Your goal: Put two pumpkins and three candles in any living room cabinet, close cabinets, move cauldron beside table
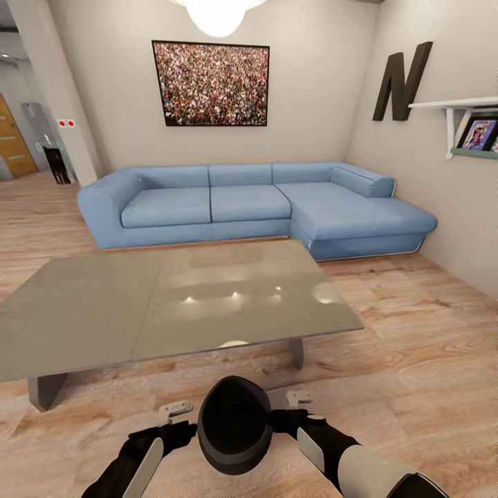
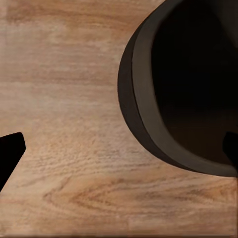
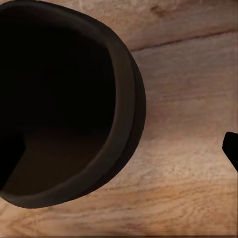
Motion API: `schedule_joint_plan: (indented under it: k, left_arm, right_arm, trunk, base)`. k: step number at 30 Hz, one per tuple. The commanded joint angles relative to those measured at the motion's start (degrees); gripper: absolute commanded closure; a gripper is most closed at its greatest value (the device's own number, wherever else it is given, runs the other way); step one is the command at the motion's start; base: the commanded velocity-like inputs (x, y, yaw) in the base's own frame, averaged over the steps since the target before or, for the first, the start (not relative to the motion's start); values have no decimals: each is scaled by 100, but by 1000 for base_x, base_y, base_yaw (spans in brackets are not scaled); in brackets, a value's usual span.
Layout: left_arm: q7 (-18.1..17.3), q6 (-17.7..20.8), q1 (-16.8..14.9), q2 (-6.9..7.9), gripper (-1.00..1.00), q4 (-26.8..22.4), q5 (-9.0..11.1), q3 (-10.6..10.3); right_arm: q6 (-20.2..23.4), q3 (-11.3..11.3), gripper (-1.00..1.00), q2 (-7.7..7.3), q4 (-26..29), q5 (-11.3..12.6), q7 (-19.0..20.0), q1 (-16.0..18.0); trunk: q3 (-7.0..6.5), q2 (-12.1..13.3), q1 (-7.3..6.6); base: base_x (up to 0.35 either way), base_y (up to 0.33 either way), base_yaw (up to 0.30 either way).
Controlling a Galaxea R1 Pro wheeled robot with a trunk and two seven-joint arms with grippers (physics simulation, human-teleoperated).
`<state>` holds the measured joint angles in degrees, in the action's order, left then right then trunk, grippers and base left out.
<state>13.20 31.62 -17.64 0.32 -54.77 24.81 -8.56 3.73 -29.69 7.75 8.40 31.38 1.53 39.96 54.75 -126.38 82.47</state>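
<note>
The matte black cauldron (image 1: 234,423) sits low between my two arms, on the wood floor just in front of the glossy grey table (image 1: 104,311). My left gripper (image 1: 185,430) is at its left side and my right gripper (image 1: 282,418) at its right side. In the left wrist view the left gripper (image 2: 121,148) stands open across the cauldron's rim (image 2: 144,124), one fingertip (image 2: 10,151) over the floor and the other over the dark inside. The right gripper (image 3: 120,153) is open the same way across the rim (image 3: 126,99). Pumpkins, candles and cabinet are out of view.
A blue L-shaped sofa (image 1: 242,204) stands behind the table against the far wall, under a framed picture (image 1: 211,83). A white shelf (image 1: 456,111) hangs on the right wall. Open plank floor (image 1: 429,325) lies to the right of the table.
</note>
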Motion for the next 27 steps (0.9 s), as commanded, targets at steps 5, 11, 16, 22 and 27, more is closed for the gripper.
schedule_joint_plan:
  k: [5, 11, 16, 22, 27]
  left_arm:
    - [51, 90, -2, 3, -100, -8, 59, -14]
    - [51, 100, -2, -10, -100, -8, 53, -14]
    - [51, 101, -2, -8, -100, -8, 55, -13]
    - [51, 101, -2, -9, -100, -8, 51, -14]
    - [51, 105, -2, -18, -100, -8, 51, -14]
  right_arm:
    - [14, -19, -100, -2, 3, 42, 5, 3]
    - [14, -20, -100, -2, 3, 43, 9, 3]
    - [14, -20, -100, -2, 3, 43, 13, 3]
    - [18, -20, -100, 3, 3, 43, 7, 3]
    - [-19, -20, -100, -1, 3, 43, 5, 3]
  trunk:
    - [-85, 200, -112]
    - [-193, 440, -244]
    - [-283, 641, -354]
    - [-390, 882, -485]
    - [-480, 1082, -595]
  base:
    - [-17, 0, 0]
    - [-54, 13, 0]
    - [-145, 33, 0]
    - [-15, 3, 0]
    - [0, 0, 0]
